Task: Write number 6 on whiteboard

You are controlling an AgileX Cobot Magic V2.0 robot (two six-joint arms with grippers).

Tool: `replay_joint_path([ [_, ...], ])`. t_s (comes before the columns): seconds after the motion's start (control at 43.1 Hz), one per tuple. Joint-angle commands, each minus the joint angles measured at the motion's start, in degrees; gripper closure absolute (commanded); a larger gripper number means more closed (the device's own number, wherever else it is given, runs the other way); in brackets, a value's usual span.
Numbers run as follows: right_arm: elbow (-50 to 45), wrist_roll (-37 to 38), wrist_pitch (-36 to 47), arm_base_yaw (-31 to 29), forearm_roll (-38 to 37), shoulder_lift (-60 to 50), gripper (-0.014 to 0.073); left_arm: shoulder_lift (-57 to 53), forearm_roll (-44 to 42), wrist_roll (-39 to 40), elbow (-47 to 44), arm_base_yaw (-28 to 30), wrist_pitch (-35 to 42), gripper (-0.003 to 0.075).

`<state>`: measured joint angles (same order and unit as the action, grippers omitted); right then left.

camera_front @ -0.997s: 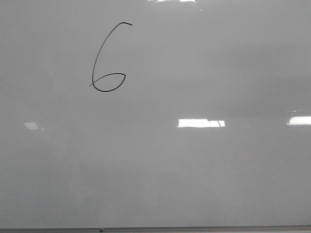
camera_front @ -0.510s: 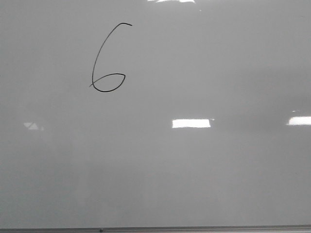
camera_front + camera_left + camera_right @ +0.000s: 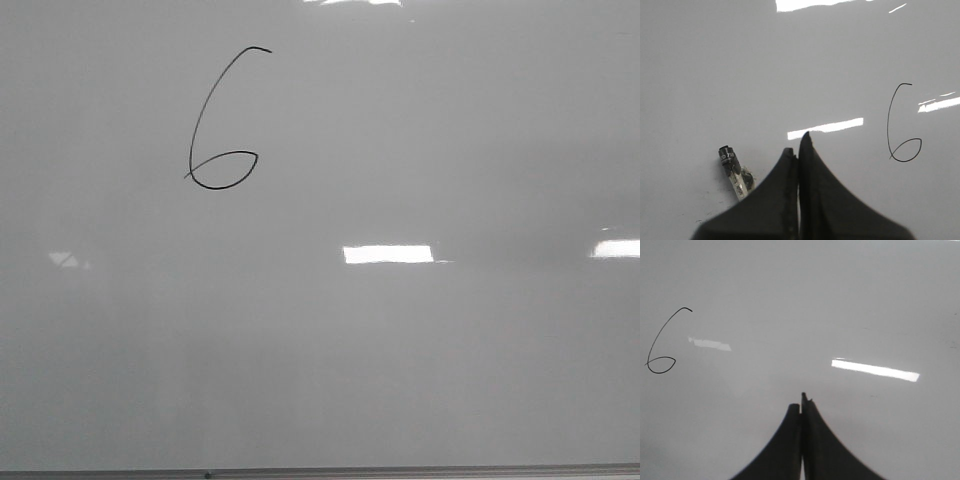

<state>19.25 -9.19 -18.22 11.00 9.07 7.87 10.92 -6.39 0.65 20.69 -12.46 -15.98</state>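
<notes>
The whiteboard (image 3: 420, 370) fills the front view, glossy pale grey. The number 6 (image 3: 222, 188) is a thin black line at its upper left, a tall slanted stroke with a flat loop at the base. No gripper shows in the front view. In the left wrist view my left gripper (image 3: 797, 145) is shut and empty above the board (image 3: 715, 70), with the 6 (image 3: 888, 122) off to one side. In the right wrist view my right gripper (image 3: 802, 401) is shut and empty over the board (image 3: 850, 300), well apart from the 6 (image 3: 660, 373).
A marker (image 3: 734, 172) with a black cap and a labelled pale body lies on the board beside my left fingers, its lower end hidden behind them. The board's thin dark frame edge (image 3: 400, 470) runs along the near side. Bright light reflections (image 3: 388, 254) lie on the surface.
The bright reflection in the middle of the front view has slid slightly left. The 6 and the board have not changed.
</notes>
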Motion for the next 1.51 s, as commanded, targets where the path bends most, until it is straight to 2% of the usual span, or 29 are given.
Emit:
replay_joint_path([
  [0.0,1.5,0.2,5.2,-0.3,0.4,0.5,0.0652,0.6,0.0,0.2,1.5,-0.5,4.2,0.0741],
  [0.324,1.5,0.2,5.2,-0.3,0.4,0.5,0.0652,0.6,0.0,0.2,1.5,-0.5,4.2,0.0741],
  [0.51,1.5,0.2,5.2,-0.3,0.4,0.5,0.0652,-2.1,3.9,-1.3,-0.9,0.2,4.2,0.0741],
  [0.649,1.5,0.2,5.2,-0.2,0.4,0.5,0.0652,-7.7,9.3,-5.9,-5.9,3.9,4.2,0.0741],
  [0.765,1.5,0.2,5.2,-0.2,0.4,0.5,0.0652,-12.1,9.3,-5.9,-11.1,7.6,4.2,0.0741],
  [0.904,1.5,0.2,5.2,-0.2,0.4,0.5,0.0652,-12.1,7.9,-5.9,-16.1,11.4,6.3,0.0741],
  [1.066,1.5,0.2,5.2,-0.2,0.4,0.5,0.0652,-12.2,7.9,-5.9,-21.5,13.8,14.9,0.0741],
  [1.483,1.5,0.2,5.2,-0.2,0.4,0.5,0.0652,-12.0,7.9,-5.9,-21.3,13.8,14.2,0.0741],
])
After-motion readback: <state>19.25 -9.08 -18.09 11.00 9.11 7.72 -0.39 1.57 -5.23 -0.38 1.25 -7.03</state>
